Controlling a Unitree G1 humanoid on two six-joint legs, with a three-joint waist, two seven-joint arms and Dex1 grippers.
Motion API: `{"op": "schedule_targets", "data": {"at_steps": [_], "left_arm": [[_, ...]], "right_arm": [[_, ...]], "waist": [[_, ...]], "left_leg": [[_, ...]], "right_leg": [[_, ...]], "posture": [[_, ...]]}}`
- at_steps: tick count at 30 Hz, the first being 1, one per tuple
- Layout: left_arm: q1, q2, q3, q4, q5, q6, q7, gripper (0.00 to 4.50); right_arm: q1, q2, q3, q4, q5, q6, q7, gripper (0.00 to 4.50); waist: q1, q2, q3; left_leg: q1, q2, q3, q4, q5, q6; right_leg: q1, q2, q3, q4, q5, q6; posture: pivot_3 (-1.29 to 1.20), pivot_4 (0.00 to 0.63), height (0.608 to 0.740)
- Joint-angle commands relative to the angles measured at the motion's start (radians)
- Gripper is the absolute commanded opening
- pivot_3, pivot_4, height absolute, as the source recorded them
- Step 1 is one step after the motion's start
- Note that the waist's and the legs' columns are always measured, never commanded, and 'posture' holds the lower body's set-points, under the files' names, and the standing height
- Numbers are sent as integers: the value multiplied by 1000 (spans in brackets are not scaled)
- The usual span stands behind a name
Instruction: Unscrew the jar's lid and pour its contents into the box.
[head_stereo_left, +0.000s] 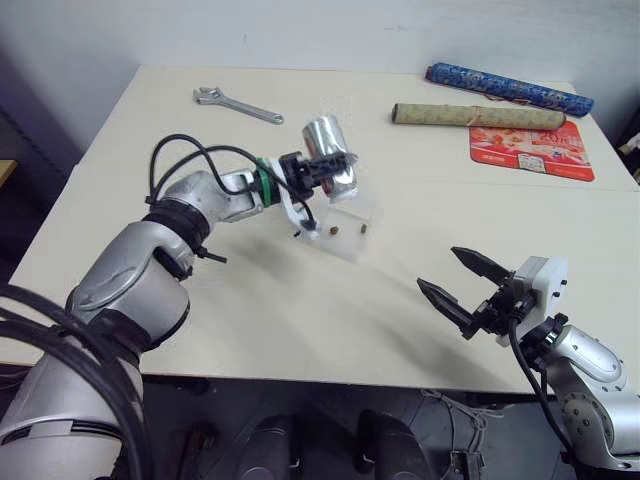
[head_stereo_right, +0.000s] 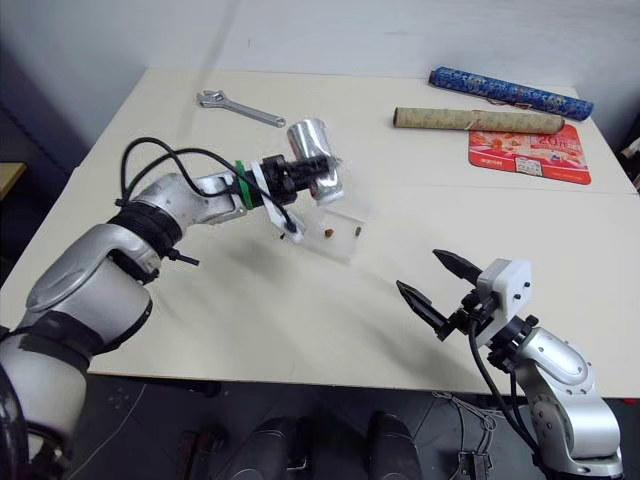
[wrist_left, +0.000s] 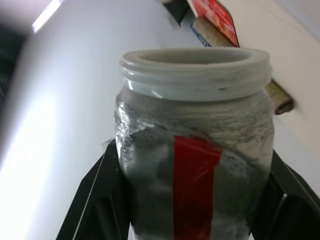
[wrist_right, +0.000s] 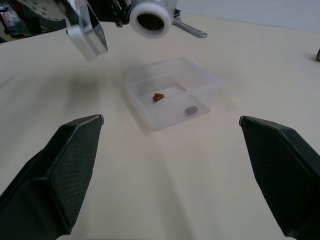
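My left gripper is shut on the jar, a whitish-clear jar with a red stripe. The jar hangs tilted above the table, its open mouth facing down and toward me over the box. The box is shallow, translucent white, and stands on the table just below the jar. Two small bits of the contents lie in it, one brown and one darker. The lid is out of view. Near the table's front right, my right gripper stands open with nothing between its fingers.
A metal wrench lies at the back left. At the back right are a brown rolled tube, a blue patterned tube and a red flat mat. The table's front edge runs close below my right gripper.
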Motion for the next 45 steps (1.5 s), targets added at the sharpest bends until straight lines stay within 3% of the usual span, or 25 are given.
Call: {"op": "schedule_targets", "data": {"at_steps": [1,3,6,11,15,21,30,34,37,45], "left_arm": [[130,-39,379,18,-694,-82,-712,2350],[205,-38,562,-45,-966,100,-1028,2350],[319,2,712,-188,-1162,336,-1243,2350],[601,81,964,-460,-1405,681,-1277,2350],[855,62,1182,-668,-1547,718,-1218,2350],[1045,11,1241,-724,-1491,642,-1147,2350],[1118,-29,1238,-693,-1449,590,-1127,2350],[1161,-35,1266,-726,-1495,603,-1157,3715],[1210,-21,1282,-771,-1507,627,-1163,4442],[1433,1,1348,-926,-1534,729,-1176,4490]], "right_arm": [[-17,-6,5,2,-3,-66,67,4468],[-28,-6,10,25,-12,-122,125,4468],[-50,19,9,50,9,-206,197,4468],[-82,33,37,73,24,-300,307,4468],[-108,55,70,79,36,-326,337,4468],[-135,94,114,124,19,-401,392,4468],[-119,80,106,217,6,-466,452,4468],[-98,67,84,219,10,-471,448,4500],[-51,41,52,206,26,-452,438,4500],[145,-5,-86,181,24,-446,380,4500]], "waist": [[-2,1,-1],[-8,1,-1],[-24,1,0],[-35,1,0],[-37,0,-1],[-9,-3,-2],[-4,-5,-4],[-10,-5,-5],[-18,-6,-5],[-22,-6,-5]], "left_leg": [[1,0,1,1,0,0],[0,1,0,7,0,0],[0,1,0,11,0,0],[4,0,2,11,0,0],[5,0,0,11,0,0],[9,0,-2,11,-2,0],[15,0,5,9,-10,-6],[16,1,7,9,-12,-6],[15,2,7,9,-13,-5],[17,4,9,8,-16,-7]], "right_leg": [[0,0,0,2,0,0],[0,0,0,6,0,-1],[0,1,0,9,0,-1],[1,1,4,15,0,-1],[1,1,6,17,0,-1],[6,-1,6,15,0,-1],[7,0,10,16,0,-1],[6,0,12,15,0,-1],[6,0,12,15,0,-2],[6,-5,16,9,-1,-2]], "posture": [[0,150,740],[0,150,740],[0,150,740],[0,150,740],[0,150,740],[0,150,740],[0,150,740],[0,150,740],[0,150,740],[0,150,740]]}}
